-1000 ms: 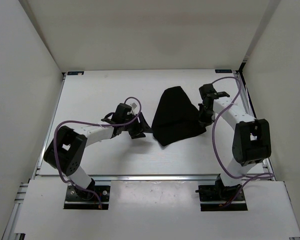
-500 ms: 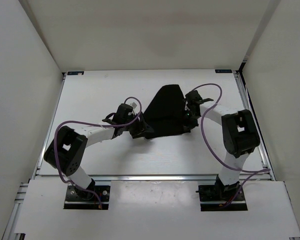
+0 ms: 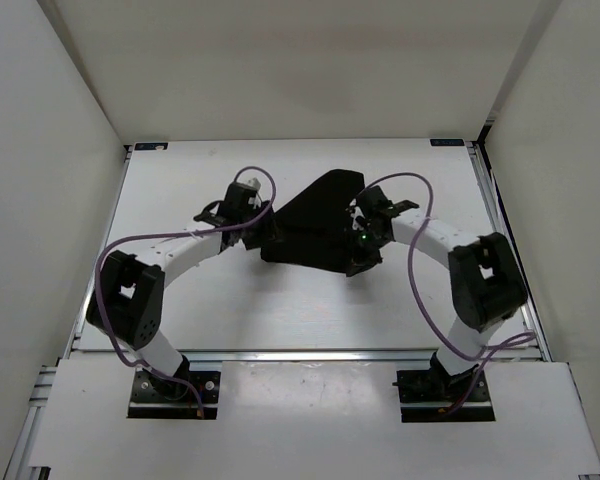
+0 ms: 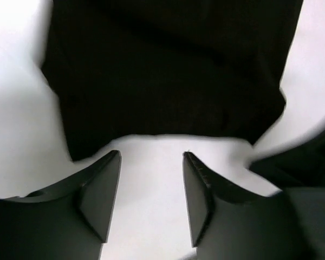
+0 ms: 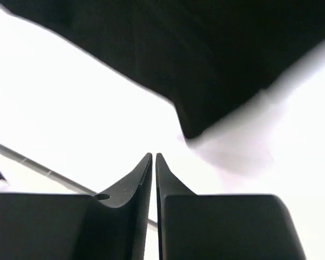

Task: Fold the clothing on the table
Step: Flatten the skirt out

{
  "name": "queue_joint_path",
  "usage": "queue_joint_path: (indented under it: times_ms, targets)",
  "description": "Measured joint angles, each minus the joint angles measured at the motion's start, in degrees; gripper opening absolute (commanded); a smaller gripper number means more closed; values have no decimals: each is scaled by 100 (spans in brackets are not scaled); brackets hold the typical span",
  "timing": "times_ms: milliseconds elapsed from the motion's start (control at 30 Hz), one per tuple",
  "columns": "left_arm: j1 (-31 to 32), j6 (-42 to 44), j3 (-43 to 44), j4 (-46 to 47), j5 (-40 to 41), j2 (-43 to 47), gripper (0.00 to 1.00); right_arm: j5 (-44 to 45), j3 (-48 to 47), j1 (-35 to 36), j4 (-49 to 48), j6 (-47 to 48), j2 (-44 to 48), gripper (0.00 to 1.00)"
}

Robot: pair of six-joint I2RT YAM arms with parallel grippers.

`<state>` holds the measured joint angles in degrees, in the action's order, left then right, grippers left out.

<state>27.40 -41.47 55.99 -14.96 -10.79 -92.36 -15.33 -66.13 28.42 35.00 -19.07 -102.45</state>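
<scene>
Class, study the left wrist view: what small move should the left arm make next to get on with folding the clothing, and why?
Probably ease the left gripper forward, then close. Its jaws stand open over bare table, with the edge of the clothing just ahead of the tips and nothing between them yet.

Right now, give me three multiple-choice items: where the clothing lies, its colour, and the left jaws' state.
1. Where does the garment lie? A. on the table, between the left jaws and the right jaws; B. draped over the left rail; C. beside the arm bases.
2. Its colour? A. white; B. red; C. black.
3. The left jaws are: A. shut on fabric; B. open, empty; C. shut, empty.
Answers: 1A, the top view shows it mid-table between them; 2C, plain black in every view; 3B, bare table shows between them in the left wrist view.
</scene>
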Motion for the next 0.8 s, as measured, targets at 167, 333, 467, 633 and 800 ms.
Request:
queue_joint_path:
  times_ms: [167,333,467,633,800]
  targets:
    - [-142,905,1036,-614,1010,11,53,63,251,-326,190,-96,1248,13]
    - [103,1305,1189,-918,1753,-55,55,-17,682,-721,153,-330,2170,15]
    - [402,1366,1147,-1032,2133,-273,54,-94,1036,-1093,186,-413,2382,14]
    - [476,1351,994,-1025,2474,-474,53,-114,1296,-1390,323,-420,2559,14]
    - [452,1250,752,-935,2651,-507,52,-186,1408,-1523,442,-404,2736,14]
